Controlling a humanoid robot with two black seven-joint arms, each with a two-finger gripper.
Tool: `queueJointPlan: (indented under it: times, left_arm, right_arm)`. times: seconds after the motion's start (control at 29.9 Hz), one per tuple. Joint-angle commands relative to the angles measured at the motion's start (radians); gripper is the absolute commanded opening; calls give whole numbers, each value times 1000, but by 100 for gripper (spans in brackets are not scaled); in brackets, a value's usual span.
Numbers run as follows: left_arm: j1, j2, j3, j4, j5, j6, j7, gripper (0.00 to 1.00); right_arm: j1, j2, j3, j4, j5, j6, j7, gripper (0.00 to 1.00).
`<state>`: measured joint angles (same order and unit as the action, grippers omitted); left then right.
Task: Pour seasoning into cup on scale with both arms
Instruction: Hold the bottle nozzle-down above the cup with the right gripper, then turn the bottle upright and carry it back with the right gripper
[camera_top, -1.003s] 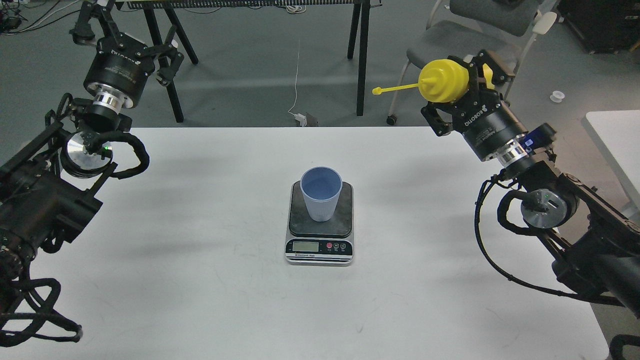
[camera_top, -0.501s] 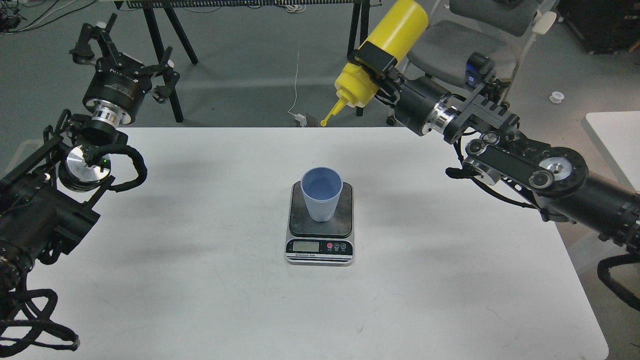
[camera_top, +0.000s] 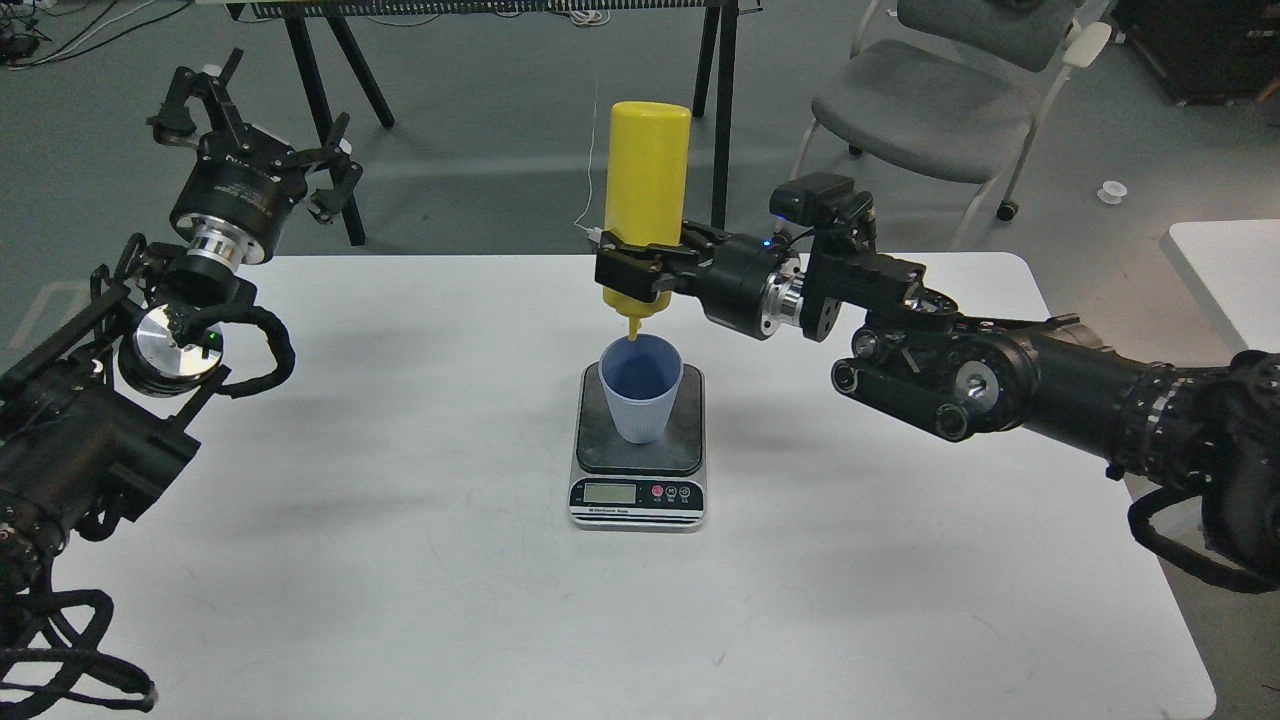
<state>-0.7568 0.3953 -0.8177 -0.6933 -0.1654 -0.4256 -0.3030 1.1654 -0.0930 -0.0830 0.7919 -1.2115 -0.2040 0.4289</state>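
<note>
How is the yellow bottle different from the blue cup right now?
The yellow bottle hangs upside down, gripped by the right gripper; the blue cup stands upright on the scale, untouched. The bottle is taller and smooth, the cup shorter and ribbed. Both line up: nozzle over cup mouth.

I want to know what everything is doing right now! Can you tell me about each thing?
seasoning: upside down, nozzle just over the cup's mouth
cup: upright on the scale
scale: flat on the table, display blank
right gripper: fingers shut on the seasoning
left gripper: open, holding nothing
</note>
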Motion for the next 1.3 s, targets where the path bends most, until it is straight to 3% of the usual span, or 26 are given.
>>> queueJointPlan:
  times: [0.0,0.3,0.7,0.87,0.97,1.27]
  left_arm:
    - [-1,-3,0,0,0,-2,-1,100]
    - [1,7,-4,0,0,-5,-2,100]
    - [2,7,-3,0,0,-4,-2,100]
    - [2,5,0,0,0,-1,-1,100]
    - [-2,3,-1,0,0,1,-1,100]
    - [-12,5,0,0,1,2,4,100]
  right_arm:
    - [22,27,-43,-46,-20,-17,-2,39]
    - [33,79,-93,-114,-88,-26,-13,39]
    - [30,62,-95,-109,-80,-28,-10,39]
    - [54,-54,0,-43,-21,3,-12,39]
    - [48,-152,66,24,93,67,-12,39]
    - [-101,-385,320,265,502,92,-12,39]
